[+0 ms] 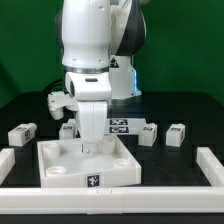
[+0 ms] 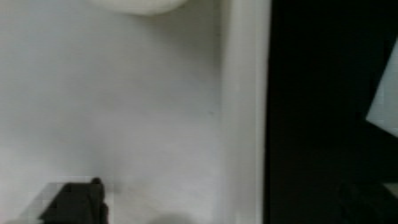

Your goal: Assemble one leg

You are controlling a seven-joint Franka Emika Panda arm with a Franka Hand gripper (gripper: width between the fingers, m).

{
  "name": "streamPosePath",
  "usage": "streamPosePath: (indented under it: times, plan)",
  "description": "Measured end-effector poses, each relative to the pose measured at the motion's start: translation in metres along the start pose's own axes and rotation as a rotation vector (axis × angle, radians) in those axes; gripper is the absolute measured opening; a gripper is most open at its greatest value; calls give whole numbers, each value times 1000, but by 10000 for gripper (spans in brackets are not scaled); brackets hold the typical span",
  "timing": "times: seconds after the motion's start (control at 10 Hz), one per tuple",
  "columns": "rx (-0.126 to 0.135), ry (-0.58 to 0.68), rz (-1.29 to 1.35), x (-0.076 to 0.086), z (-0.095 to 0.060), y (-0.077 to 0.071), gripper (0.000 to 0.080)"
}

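Note:
My gripper [image 1: 90, 143] is low over the large white square panel [image 1: 60, 165], near its far middle. In the wrist view the panel's flat white surface [image 2: 125, 110] fills most of the picture, with a round corner socket [image 2: 143, 5] and the panel's rim [image 2: 242, 100] running beside black table. One dark fingertip [image 2: 75, 200] shows far to one side of the gripper [image 2: 214, 205]; the other is lost against the dark. The jaws stand wide apart with the panel's rim between them. Several small tagged legs lie behind the panel: [image 1: 22, 132], [image 1: 67, 128], [image 1: 148, 133], [image 1: 177, 134].
The marker board [image 1: 120, 125] lies behind the arm. White border bars run along the exterior view's left [image 1: 5, 162], right [image 1: 211, 165] and front [image 1: 120, 197]. A white shape [image 2: 384, 100] shows at the wrist view's edge.

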State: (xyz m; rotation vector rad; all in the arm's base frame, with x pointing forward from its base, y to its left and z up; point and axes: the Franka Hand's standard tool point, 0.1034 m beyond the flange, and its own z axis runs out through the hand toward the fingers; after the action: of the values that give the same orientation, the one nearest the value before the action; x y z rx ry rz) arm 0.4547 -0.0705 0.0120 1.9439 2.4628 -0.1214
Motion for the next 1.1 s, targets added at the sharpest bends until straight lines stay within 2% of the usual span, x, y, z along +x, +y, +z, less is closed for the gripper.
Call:
streamPosePath:
  times: [0.3, 0.5, 0.6, 0.7, 0.8, 1.1]
  plan:
    - [0, 0, -3, 1, 0, 2, 637]
    - [1, 0, -3, 1, 1, 2, 284]
    - [1, 1, -3, 1, 1, 2, 147]
    - [1, 1, -3, 1, 1, 2, 147]
    - [-4, 0, -2, 0, 0, 3, 59]
    - [-4, 0, -2, 0, 0, 3, 59]
